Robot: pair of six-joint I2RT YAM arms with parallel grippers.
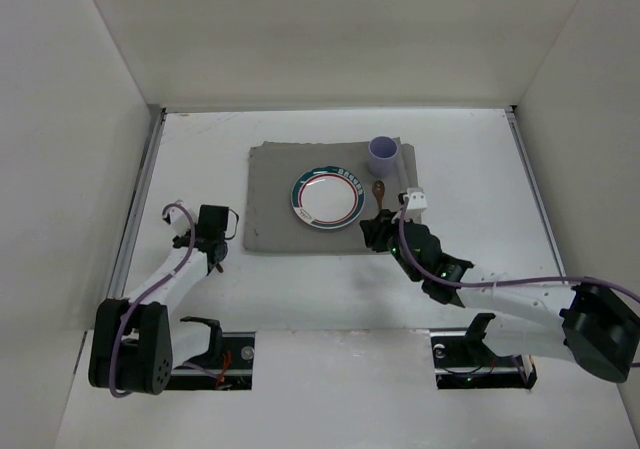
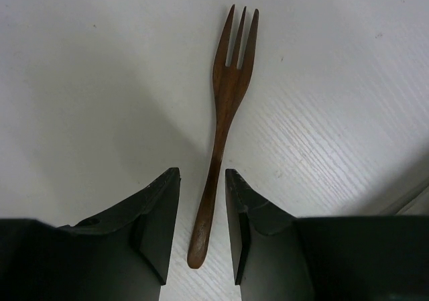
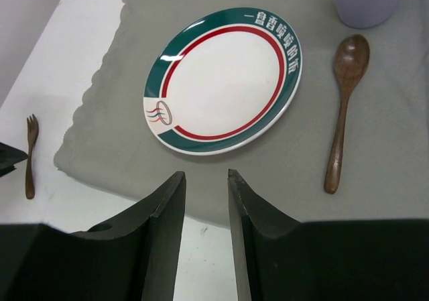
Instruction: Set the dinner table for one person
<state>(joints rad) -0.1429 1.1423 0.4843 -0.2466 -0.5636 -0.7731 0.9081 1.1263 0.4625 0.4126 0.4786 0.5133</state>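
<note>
Our left end effector [image 2: 202,175] stood narrowly parted astride the handle of the fork [image 2: 231,80] on the surface [image 2: 94,80], our right end effector [image 3: 206,179] narrow and empty over the mat [image 3: 107,133].

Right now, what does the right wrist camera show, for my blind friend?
A round white plate with a green and red rim lies on a grey mat, a wooden spoon to its right. A wooden fork lies off the mat, far left.

Left arm [image 1: 165,274] low, right arm [image 1: 520,304] raised, jaws slightly parted
</note>
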